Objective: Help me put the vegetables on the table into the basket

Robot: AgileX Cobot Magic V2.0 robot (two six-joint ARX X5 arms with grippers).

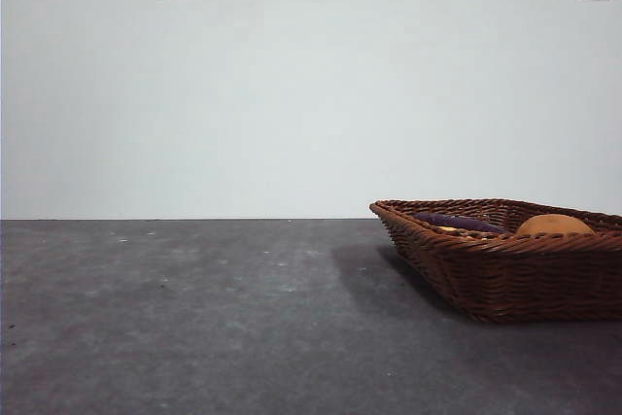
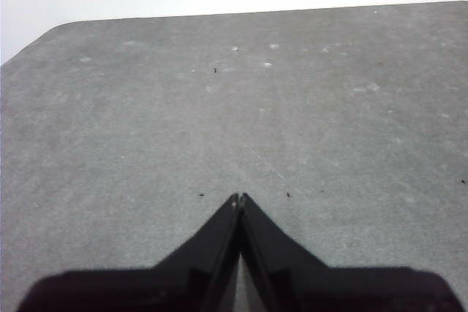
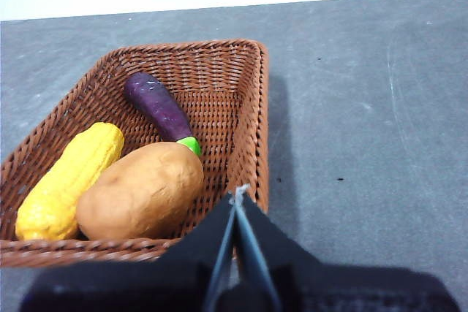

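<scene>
All three vegetables lie inside the basket, none on the table. Seen from the right wrist: eggplant lies diagonally across the basket floor, its green stem cap touching the potato. The potato sits against the basket wall nearest the right end effector. The yellow-orange piece lies alongside the potato, on the side away from the eggplant's cap, touching or nearly touching it. In the front view only the eggplant's upper side, the potato's crown and a sliver of the yellow-orange piece show above the braided rim; the flared walls hide the rest.

Right end effector: jaws closed tip to tip, nothing between them, hovering above the basket rim beside the potato. Judgement: an empty, closed end effector above the rim fits an arm clear of its load rather than one reaching in.

Left end effector: jaws also pressed together, empty, over bare table well apart from the basket; basket not in its view. Reads as the waiting arm.

Judgement: the task looks complete. The pieces rest low against each other and the walls, so rolling out seems unlikely.
</scene>
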